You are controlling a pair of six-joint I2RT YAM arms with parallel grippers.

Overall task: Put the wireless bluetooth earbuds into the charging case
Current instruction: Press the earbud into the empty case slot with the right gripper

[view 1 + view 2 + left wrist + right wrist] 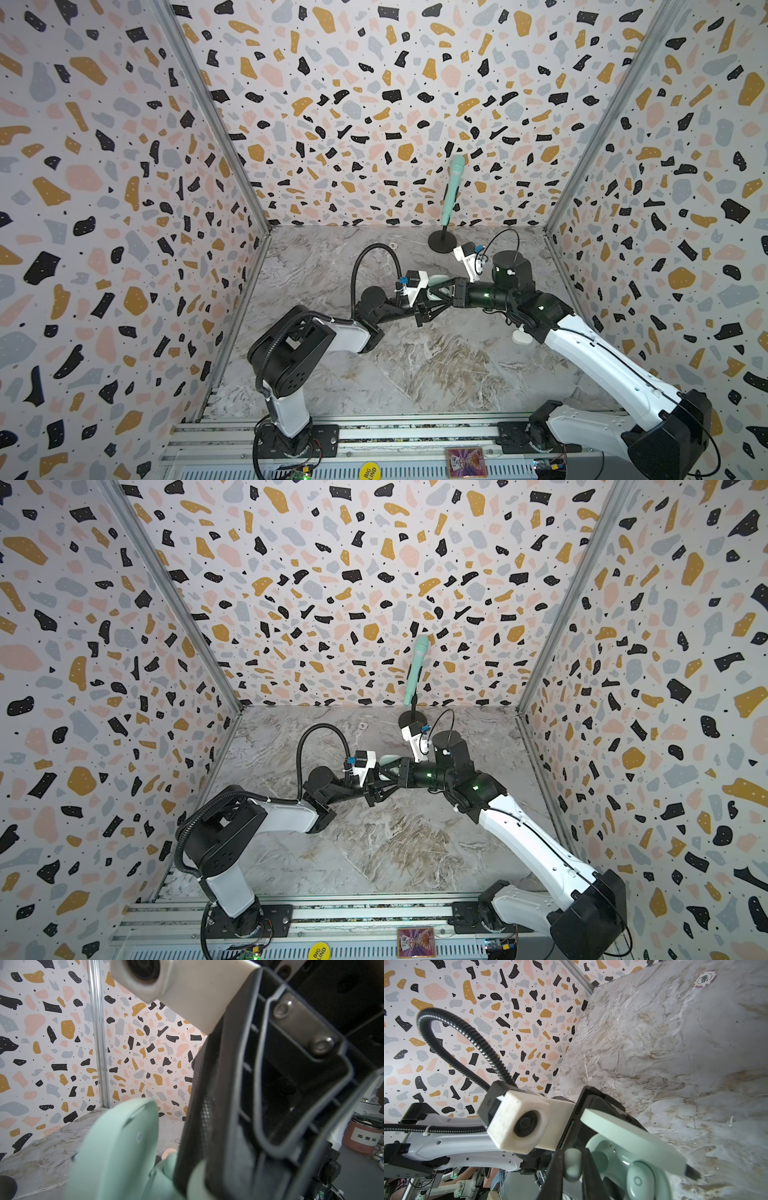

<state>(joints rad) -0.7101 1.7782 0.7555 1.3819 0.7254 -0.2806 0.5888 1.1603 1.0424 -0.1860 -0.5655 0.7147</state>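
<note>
A mint charging case hangs above the middle of the table with its lid open, and my left gripper is shut on it. In the right wrist view one mint earbud sits in the case beside an empty round socket. My right gripper is shut on a second mint earbud, held just beside the case. Both top views show the two grippers meeting at the case. In the left wrist view the case lid and a finger of the right gripper hide my left jaws.
A mint microphone on a black stand rises at the back right. A poker chip lies near the back wall. A white pebble-shaped case lies under the right arm. A small pink rounded thing shows on the table behind the case. Patterned walls close three sides.
</note>
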